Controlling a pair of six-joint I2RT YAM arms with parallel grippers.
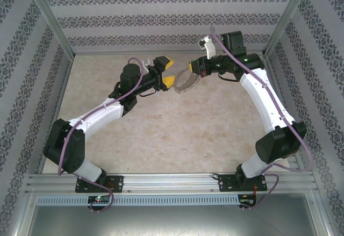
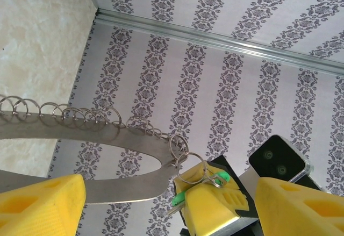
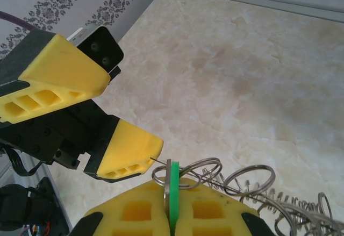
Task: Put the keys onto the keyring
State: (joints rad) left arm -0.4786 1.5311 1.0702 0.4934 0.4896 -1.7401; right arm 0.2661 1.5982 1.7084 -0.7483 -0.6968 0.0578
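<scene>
Right gripper clamps the key and keyring; left gripper gapes wide beside them.

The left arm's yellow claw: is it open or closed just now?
Open. The left gripper's two yellow fingers stand far apart in its wrist view, gripping nothing; the keyring is held at the right gripper.

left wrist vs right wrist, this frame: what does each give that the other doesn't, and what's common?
Left wrist adds the keyring's flat oval band, with split rings lined along its edge. Right wrist adds the left gripper from the front, jaws wide open, and the green key edge-on in the seam of the shut right gripper. Shared: key, rings, both grippers, table, patterned wall.
</scene>
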